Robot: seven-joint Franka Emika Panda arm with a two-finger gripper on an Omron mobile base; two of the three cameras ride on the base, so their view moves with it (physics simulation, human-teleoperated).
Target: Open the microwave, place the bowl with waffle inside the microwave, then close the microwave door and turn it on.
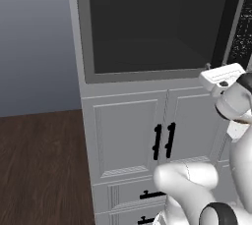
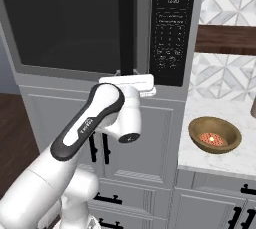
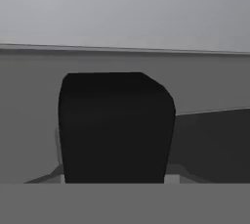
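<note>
With the gripper (image 2: pixel 120 74) set at the foot of the door handle (image 2: pixel 126 23), its jaws apparently half-closed, the handle could be slipped off if pulled early, while the bowl (image 2: pixel 214 135) is left on the counter (image 2: pixel 235 159).

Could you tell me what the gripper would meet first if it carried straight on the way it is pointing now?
Most likely the door handle: the hand view shows its black bar right in front of the gripper, with the microwave door behind. Whether it already touches is unclear.
</note>
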